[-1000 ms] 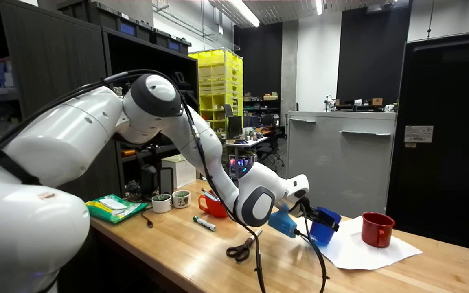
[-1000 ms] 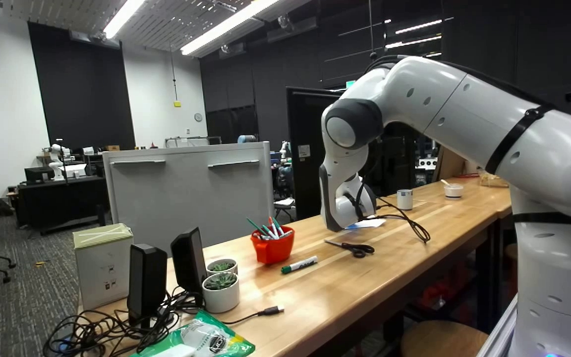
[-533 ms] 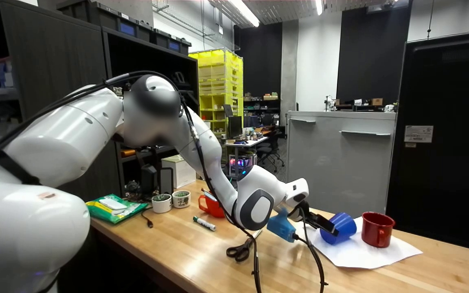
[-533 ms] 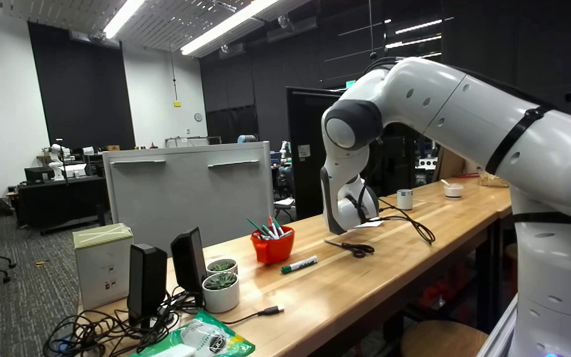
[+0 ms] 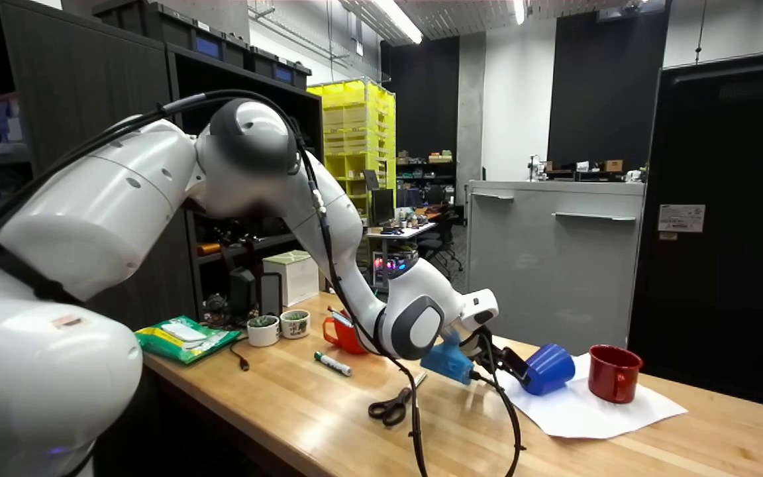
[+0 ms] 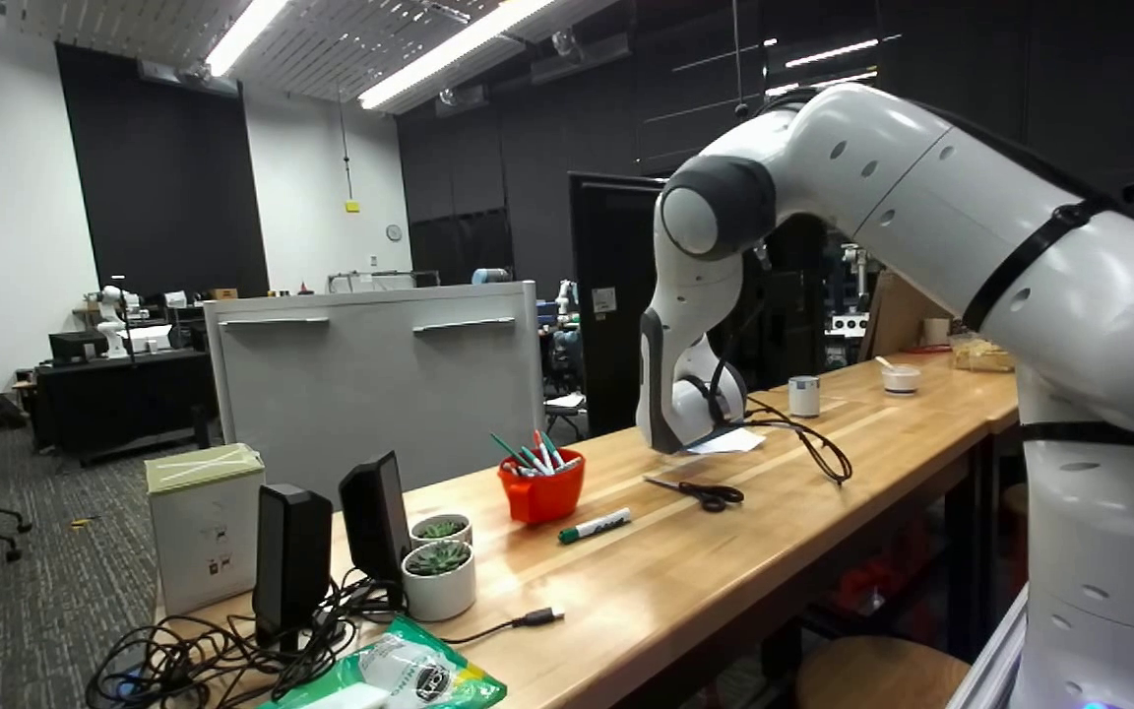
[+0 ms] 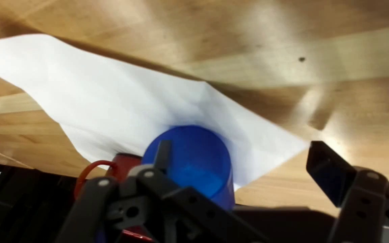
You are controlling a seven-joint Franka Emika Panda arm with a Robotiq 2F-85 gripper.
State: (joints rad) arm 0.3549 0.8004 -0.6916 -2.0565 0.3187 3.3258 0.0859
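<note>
Fingers (image 7: 331, 173) spread wide, near tilted blue cup (image 5: 550, 371), arm (image 6: 724, 212) arched.

Ceiling lights (image 6: 451, 51) bright; glare on tabletop (image 7: 268, 44); elbow (image 5: 246, 175) blurred.

Single white arm (image 5: 110, 205), bent at the elbow (image 6: 720, 207), which sits well above the claw (image 7: 240, 151). From there the forearm (image 5: 328, 212) slopes down to the wrist (image 5: 418, 318), just behind and above the claw. The claw is tilted obliquely downward, pointing away from the shoulder (image 5: 44, 377). In the wrist view its fingers (image 7: 331, 175) stand wide apart, a broad gap between the tips. Blue fitting (image 5: 446, 361) mounted on the wrist, just beside the claw. Black cable (image 5: 415, 434) follows the arm and droops in loops near the claw. In an exterior view the wrist housing (image 6: 693, 399) stands in front of the claw.
</note>
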